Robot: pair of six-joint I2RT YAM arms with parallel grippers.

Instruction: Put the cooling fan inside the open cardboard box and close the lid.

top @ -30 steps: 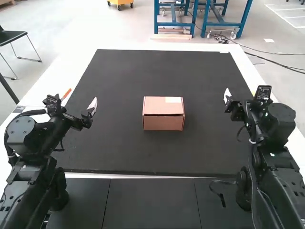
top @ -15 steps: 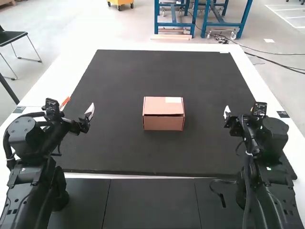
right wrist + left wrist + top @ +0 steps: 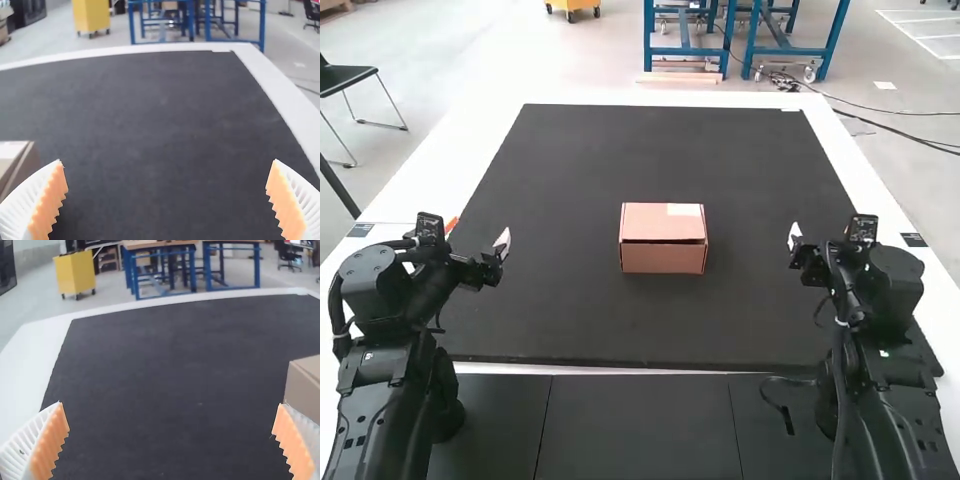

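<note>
A small brown cardboard box (image 3: 663, 238) sits in the middle of the black mat, its lid flaps down and a white label on top. My left gripper (image 3: 478, 240) hangs over the mat's near left edge, well left of the box, open with nothing between its white ribbed fingers (image 3: 47, 445). One side of the box (image 3: 305, 385) shows in the left wrist view. My right gripper (image 3: 820, 240) hovers near the mat's right edge, open and holding nothing, far right of the box. A corner of the box (image 3: 12, 157) appears in the right wrist view.
The black mat (image 3: 660, 150) covers most of the table, with a white border (image 3: 470, 140) around it. Both arm bases stand at the near edge, left (image 3: 380, 380) and right (image 3: 880, 390).
Both grippers have drawn back toward their bases and dropped lower. The right one stopped about half a second ago; the left one kept retreating. The box has not moved.
</note>
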